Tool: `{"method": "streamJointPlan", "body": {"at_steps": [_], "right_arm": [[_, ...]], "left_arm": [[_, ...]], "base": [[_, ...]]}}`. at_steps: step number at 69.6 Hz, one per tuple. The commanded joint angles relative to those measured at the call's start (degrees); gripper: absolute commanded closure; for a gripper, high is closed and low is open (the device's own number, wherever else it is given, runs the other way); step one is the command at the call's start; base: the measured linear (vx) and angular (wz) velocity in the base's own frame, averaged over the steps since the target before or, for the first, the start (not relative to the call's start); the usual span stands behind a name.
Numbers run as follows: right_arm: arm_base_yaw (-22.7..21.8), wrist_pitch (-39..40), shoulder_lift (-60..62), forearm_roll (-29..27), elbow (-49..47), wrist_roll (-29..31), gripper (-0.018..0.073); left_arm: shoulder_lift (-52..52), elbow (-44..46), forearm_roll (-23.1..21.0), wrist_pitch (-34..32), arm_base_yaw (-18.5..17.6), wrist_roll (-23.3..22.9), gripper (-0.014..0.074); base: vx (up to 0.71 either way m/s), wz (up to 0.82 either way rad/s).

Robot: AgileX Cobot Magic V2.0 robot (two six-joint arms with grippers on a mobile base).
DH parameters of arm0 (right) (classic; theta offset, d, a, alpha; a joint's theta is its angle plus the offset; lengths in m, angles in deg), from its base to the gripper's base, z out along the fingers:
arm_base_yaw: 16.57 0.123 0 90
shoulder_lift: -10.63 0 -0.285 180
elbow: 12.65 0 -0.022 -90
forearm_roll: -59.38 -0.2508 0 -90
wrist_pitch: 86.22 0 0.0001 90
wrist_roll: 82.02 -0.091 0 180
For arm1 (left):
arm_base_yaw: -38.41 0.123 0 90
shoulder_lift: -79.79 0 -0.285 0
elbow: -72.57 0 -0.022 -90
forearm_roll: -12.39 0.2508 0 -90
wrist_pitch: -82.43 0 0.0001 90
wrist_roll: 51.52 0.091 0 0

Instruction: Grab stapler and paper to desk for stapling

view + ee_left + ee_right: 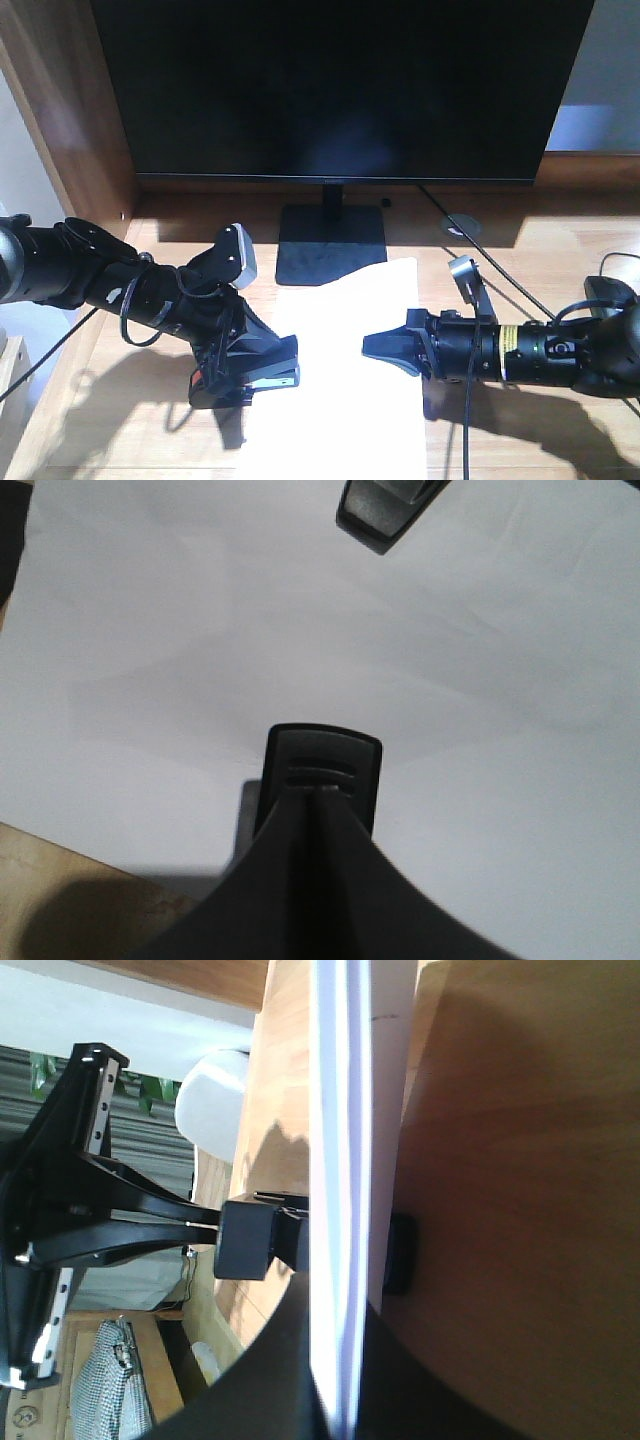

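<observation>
A: Which step was in hand?

B: Stapling. The left gripper (262,372), clamped on the stapler (250,378), sat at the paper's (345,400) nine o'clock edge on the desk (520,440); the right gripper (385,347) pinched the three o'clock edge.

A: Next?

B: Probably pressing down.
</observation>
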Motion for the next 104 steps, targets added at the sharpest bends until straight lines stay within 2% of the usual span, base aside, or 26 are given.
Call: {"method": "streamJointPlan", "body": {"at_steps": [1, 17, 35, 90, 96, 104], "right_arm": [[-0.06, 4.38, 2.2, -0.14, -1.49, -0.53, 0.0562], [0.6, 4.13, 2.2, -0.2, -1.56, -0.47, 0.0562], [3.91, 0.18, 2.2, -0.62, -1.56, -0.27, 0.0562], [3.92, 0.38, 2.2, -0.44, -1.56, -0.44, 0.0562], [3.92, 0.38, 2.2, -0.44, -1.56, -0.49, 0.0562], [3.92, 0.38, 2.2, -0.44, -1.56, -0.49, 0.0562]], "left_arm": [[2.38, 1.43, -2.48, 1.48, -0.24, -0.41, 0.0603], [2.38, 1.43, -2.48, 1.48, -0.24, -0.41, 0.0603], [2.38, 1.43, -2.46, 1.48, -0.24, -0.41, 0.0603], [2.38, 1.43, -3.29, 1.35, -0.24, -0.35, 0.0603], [2.33, 1.43, -5.35, 1.28, -0.24, 1.17, 0.0603], [2.34, 1.43, -5.49, 1.46, -0.49, 4.31, 0.0603]], "base": [[0.0, 0.0], [0.0, 0.0], [0.0, 0.0], [0.0, 0.0], [0.0, 0.0], [0.0, 0.0]]}}
